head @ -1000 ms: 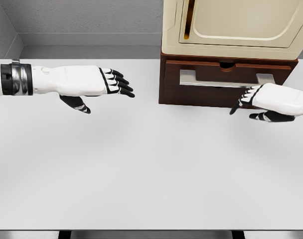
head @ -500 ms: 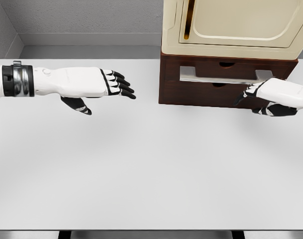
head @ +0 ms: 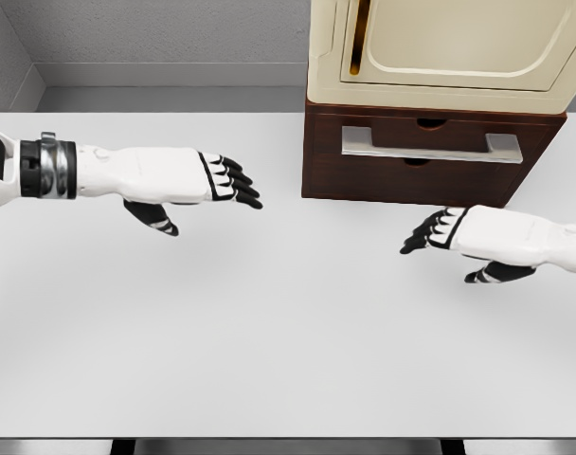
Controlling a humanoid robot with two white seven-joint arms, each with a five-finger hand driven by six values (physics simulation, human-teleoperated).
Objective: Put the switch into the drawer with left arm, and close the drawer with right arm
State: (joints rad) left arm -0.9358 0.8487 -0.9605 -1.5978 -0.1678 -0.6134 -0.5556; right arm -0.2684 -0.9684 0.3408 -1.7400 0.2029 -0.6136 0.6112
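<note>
- The left hand (head: 195,178) reaches in from the left, palm down, fingers loosely extended, thumb hanging below, holding nothing.
- The right hand (head: 463,237) enters from the right, empty, fingers relaxed and pointing left.

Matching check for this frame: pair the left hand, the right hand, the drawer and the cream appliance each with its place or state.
Things:
1. left hand
2. right hand
3. dark brown wooden drawer with a silver bar handle
4. cream box-shaped appliance

Places or states:
A. closed flush with the cabinet front
B. over the white table, below and in front of the cabinet, fingers relaxed
C. on top of the brown cabinet
D. over the table, left of the cabinet, fingers extended

Pairs: 1-D, 2-B, 3-A, 4-C
</note>
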